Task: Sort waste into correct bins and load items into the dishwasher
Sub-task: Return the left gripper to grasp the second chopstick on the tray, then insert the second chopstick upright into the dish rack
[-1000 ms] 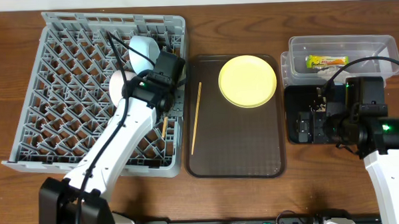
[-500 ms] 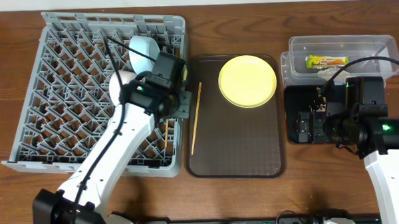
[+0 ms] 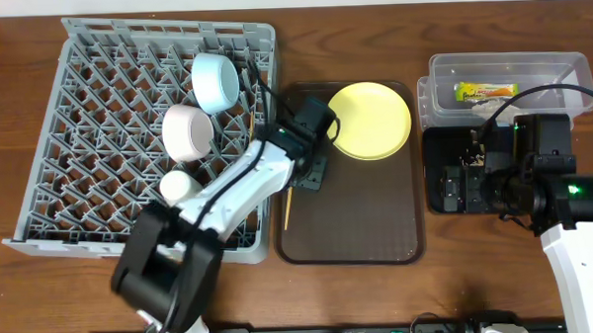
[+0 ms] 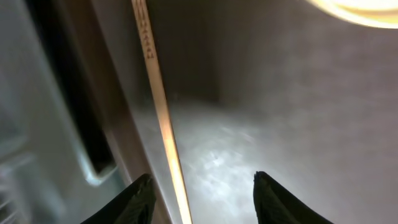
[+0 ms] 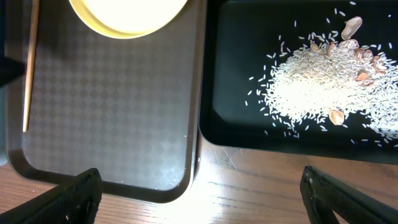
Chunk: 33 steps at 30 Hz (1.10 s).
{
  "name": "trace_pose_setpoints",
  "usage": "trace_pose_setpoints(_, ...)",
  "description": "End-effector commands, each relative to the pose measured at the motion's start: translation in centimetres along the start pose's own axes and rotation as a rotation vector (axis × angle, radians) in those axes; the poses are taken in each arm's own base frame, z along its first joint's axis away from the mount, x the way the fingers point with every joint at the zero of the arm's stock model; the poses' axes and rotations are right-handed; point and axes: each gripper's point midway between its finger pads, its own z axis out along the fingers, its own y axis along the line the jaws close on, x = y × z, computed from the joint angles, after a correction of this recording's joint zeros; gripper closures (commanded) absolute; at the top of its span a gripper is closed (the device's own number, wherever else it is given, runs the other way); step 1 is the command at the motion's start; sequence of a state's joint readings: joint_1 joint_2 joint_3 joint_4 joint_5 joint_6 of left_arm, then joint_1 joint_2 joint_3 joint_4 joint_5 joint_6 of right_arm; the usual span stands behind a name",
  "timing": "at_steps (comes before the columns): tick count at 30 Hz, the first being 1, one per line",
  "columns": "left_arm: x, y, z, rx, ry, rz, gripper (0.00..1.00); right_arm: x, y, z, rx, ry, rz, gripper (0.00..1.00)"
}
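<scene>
Overhead first: the left gripper [image 3: 314, 174] hangs over the brown serving tray [image 3: 358, 234], and the chopstick [image 3: 287, 204] lies just beside its fingers on the rack side. The yellow plate [image 3: 369, 119] sits on that tray, close to the fingers on the far side. Well away from them, in the grey dish rack [image 3: 78, 144], are the light blue bowl [image 3: 215, 82], the pink-white bowl [image 3: 187, 132] and the white cup [image 3: 177, 186]. The right gripper [image 3: 462, 185] is over the black tray [image 3: 432, 142]. Beyond its fingers is the clear tub [image 3: 442, 77], holding the snack wrapper [image 3: 487, 91] and the paper scrap [image 3: 488, 107].

Left wrist now: the two dark fingers [image 4: 138, 199] stand well apart with nothing clamped. The chopstick [image 4: 158, 106] runs up between them, much nearer the left fingertip, flat on the brown serving tray [image 4: 280, 93]. The plate's rim [image 4: 360, 9] glows ahead of the right finger.

Right wrist: the fingertips [image 5: 78, 196] are spread wide at the bottom corners, gripping nothing. Ahead of the right fingertip, the rice scraps [image 5: 323, 87] are heaped in the black tray [image 5: 211, 124]. Ahead of the left one are the brown serving tray [image 5: 124, 124], the yellow plate [image 5: 127, 15] and the chopstick [image 5: 30, 68]. Bare wooden table [image 5: 249, 186] shows between the tips.
</scene>
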<state>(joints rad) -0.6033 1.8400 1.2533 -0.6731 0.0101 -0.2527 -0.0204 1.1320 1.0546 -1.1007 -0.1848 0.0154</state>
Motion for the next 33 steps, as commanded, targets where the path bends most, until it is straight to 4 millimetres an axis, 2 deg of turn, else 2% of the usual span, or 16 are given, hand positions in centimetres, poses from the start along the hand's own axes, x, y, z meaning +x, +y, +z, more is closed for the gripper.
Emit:
trace_pose_setpoints(1, 0.2, 1.1, 2.0, -0.067, 0.015, -0.034, 0.48, -0.5, -0.2, -0.5, 0.005, -0.016, 0.015, 0.01)
trace_pose_setpoints(13, 1.6, 1.4, 5.2, -0.097, 0.088, -0.067, 0.48, -0.2, -0.2, -0.5, 0.005, -0.006, 0.016, 0.01)
trace_pose_setpoints(15, 1.9, 1.3, 5.3, -0.086, 0.105, -0.068, 0.56, -0.2, -0.2, -0.5, 0.005, -0.006, 0.016, 0.01)
trace_pose_setpoints(18, 2.1, 1.3, 5.2, -0.090, 0.114, -0.067, 0.80, -0.2, -0.2, -0.5, 0.005, -0.007, 0.016, 0.01)
trace_pose_setpoints(22, 2.7, 1.5, 5.0, -0.098, 0.135, -0.065, 0.93, -0.2, -0.2, -0.5, 0.005, -0.006, 0.016, 0.01)
trace_pose_setpoints(27, 2.2, 1.4, 3.0, -0.089, 0.112, -0.067, 0.94, -0.2, -0.2, -0.5, 0.005, -0.007, 0.016, 0.01)
trace_pose_setpoints(33, 0.1, 1.1, -3.4, -0.036, -0.033, -0.074, 0.94, -0.3, -0.2, -0.5, 0.005, -0.007, 0.016, 0.01)
